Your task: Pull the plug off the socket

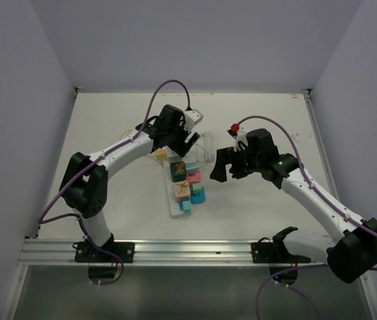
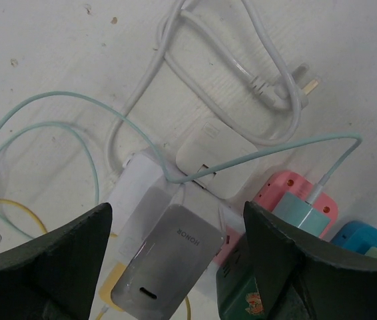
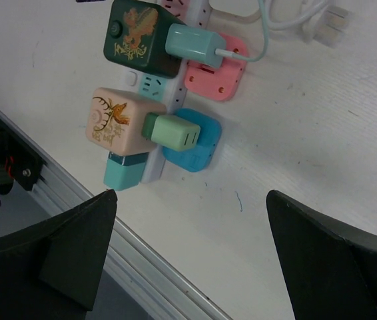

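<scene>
Fingers of the left gripper (image 2: 176, 217) stand spread at the bottom of the left wrist view. They straddle a silver-white rectangular charger plug (image 2: 168, 263) without visibly touching it. The long white power-strip socket (image 1: 174, 195) with pastel outlets lies mid-frame in the top view. Right of it, the right gripper (image 1: 223, 170) hangs with its jaws wide apart.
</scene>
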You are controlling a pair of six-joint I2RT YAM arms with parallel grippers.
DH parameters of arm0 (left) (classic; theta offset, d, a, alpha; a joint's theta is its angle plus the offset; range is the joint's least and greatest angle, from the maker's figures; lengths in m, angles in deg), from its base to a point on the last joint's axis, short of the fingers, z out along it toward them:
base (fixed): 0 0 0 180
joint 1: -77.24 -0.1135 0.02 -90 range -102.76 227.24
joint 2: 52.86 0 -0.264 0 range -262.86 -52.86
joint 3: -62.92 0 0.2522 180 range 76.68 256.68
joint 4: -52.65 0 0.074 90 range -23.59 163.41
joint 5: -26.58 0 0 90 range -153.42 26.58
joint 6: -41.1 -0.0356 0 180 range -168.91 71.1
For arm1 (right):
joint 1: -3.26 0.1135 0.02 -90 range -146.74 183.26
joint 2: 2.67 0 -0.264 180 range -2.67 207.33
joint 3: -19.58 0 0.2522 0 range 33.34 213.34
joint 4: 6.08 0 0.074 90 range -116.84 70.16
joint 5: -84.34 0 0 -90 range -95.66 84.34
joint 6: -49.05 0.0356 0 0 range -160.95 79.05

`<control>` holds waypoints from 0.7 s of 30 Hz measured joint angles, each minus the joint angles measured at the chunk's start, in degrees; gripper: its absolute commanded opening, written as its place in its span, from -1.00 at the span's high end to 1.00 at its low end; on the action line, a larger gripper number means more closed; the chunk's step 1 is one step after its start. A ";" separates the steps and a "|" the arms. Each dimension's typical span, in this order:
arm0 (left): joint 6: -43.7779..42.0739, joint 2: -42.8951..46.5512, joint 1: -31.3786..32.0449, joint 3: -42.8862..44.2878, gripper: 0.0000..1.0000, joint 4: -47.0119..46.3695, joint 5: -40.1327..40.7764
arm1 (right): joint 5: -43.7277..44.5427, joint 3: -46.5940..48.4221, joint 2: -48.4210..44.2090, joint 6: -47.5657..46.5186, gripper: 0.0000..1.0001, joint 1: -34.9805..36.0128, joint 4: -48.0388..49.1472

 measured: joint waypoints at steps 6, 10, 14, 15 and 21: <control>4.44 3.78 -0.70 -3.10 -0.72 -2.56 0.26 | 2.40 4.74 4.76 -1.27 -0.98 4.09 0.31; 5.64 9.16 -1.31 -4.44 -0.72 -3.54 1.42 | 5.16 6.93 8.59 -0.61 -0.98 6.56 2.43; 5.44 12.41 -1.38 -4.44 -0.71 -5.20 1.42 | 9.16 8.07 12.48 2.23 -0.98 8.90 5.40; 5.29 12.57 -1.38 -4.44 -0.71 -5.66 1.11 | 9.92 8.09 13.27 3.17 -0.98 9.25 6.03; 2.36 8.57 -1.38 -3.80 -0.65 -4.87 -0.63 | 14.10 8.04 13.81 6.56 -0.96 9.46 7.78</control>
